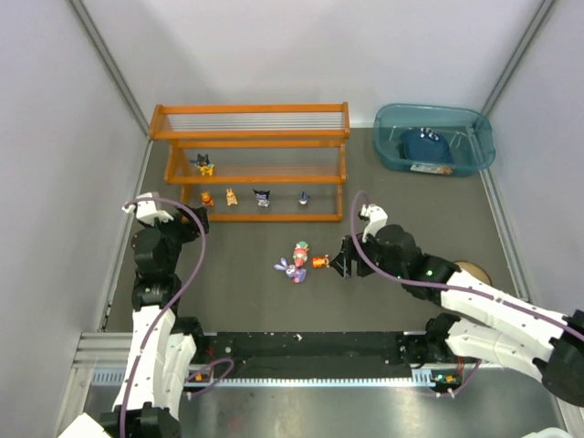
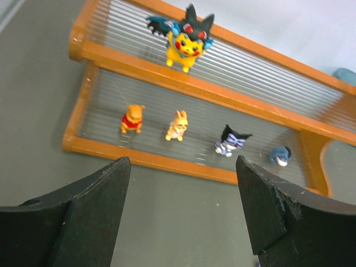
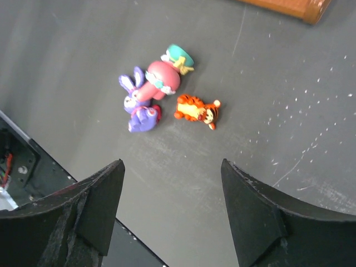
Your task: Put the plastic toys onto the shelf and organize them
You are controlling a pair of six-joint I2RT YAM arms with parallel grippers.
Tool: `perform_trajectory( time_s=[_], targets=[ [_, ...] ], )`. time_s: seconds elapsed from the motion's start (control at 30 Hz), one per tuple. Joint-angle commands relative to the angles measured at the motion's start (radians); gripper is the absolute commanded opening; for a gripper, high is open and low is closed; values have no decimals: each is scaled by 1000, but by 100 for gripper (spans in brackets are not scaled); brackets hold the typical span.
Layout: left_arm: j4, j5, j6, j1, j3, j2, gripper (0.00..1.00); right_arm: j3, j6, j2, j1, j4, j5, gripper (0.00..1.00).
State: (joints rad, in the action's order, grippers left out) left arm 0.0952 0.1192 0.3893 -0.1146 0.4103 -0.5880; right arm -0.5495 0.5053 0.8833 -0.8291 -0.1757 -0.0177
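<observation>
Plastic toys: counted eight, in two lots.

Lot by the right gripper (image 3: 172, 167): was spread wide open, gripped nothing, hung above the table (image 1: 246, 301) and pointed at three loose toys just ahead of its fingertips. Lay nearest, on its side, the orange tiger (image 3: 197, 109). Lay just beyond it, touching one another, the purple bunny (image 3: 139, 108) and the pink figure with a teal hat (image 3: 164, 78). Sat near the table's middle, well short of the shelf (image 1: 255, 134).

Lot by the left gripper (image 2: 183, 161): was likewise open and empty, held off the table short of the shelf's left end and faced its tiers.

- Stood on the middle tier, near the left end: black-yellow figure (image 2: 186, 39), upright.
- Stood on the lowest tier, in a spaced row from left to right: orange-red bear (image 2: 132, 118), tan rabbit (image 2: 177, 125), black-and-white figure (image 2: 231, 140), navy-white figure (image 2: 281, 156).
- Could not tell the posture of the last.

Elsewhere: was set at the far right corner a translucent teal bin (image 1: 433, 108), holding a dark blue object (image 1: 424, 146), a small gap away from the shelf.
</observation>
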Motion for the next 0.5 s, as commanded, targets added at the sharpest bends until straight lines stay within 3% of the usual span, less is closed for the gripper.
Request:
perform_trajectory(
  time_s=[0.0, 0.47],
  targets=[
    [-23, 137, 45, 16, 9, 27, 82, -61, -57, 106, 16, -24, 53, 70],
    [-196, 229, -24, 85, -16, 142, 82, 8, 101, 170, 22, 103, 94, 66]
  ],
)
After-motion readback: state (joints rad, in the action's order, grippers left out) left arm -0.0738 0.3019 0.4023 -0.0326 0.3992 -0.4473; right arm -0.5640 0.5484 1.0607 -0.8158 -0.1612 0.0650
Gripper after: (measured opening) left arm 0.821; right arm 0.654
